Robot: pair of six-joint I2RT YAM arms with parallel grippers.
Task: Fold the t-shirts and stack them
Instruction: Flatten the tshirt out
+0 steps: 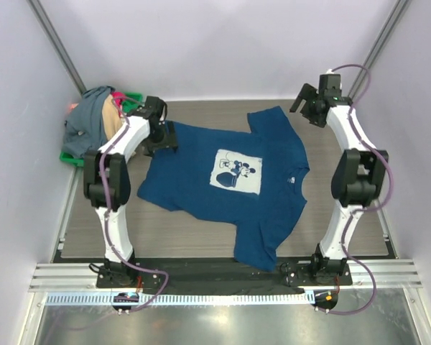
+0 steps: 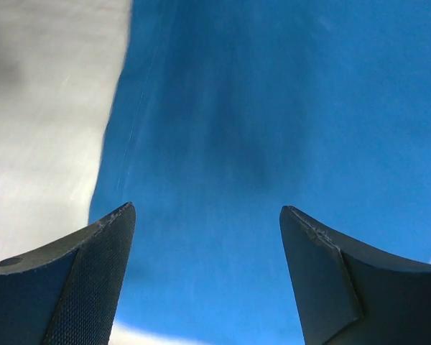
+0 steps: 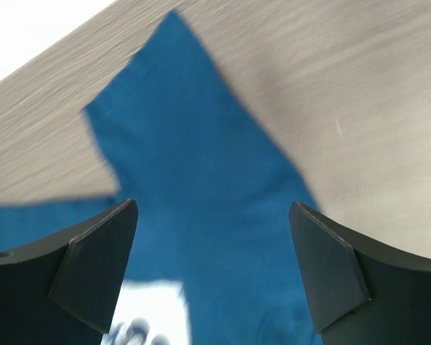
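Surface (image 1: 165,237): grey wood, one shirt laid out for you.
Navy t-shirt (image 1: 230,180): flat mid-surface, print up, no fold yet.
Left pincer (image 2: 207,215): open, low over its hem.
Right pincer (image 3: 213,208): open, above a sleeve, far-right corner.
Other t-shirts (image 1: 93,126): heaped far-left; all yours to fold.

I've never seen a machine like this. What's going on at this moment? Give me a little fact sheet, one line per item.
Shirt in work: navy t-shirt, spread flat on the table, print facing up
Waiting shirts: pile of other shirts, bunched on the green tray, far left corner
Left arm: left tool open, close over the navy shirt's left edge, gripping nothing
Right arm: right tool open, raised, facing the far sleeve, gripping nothing
Folding: not yet begun
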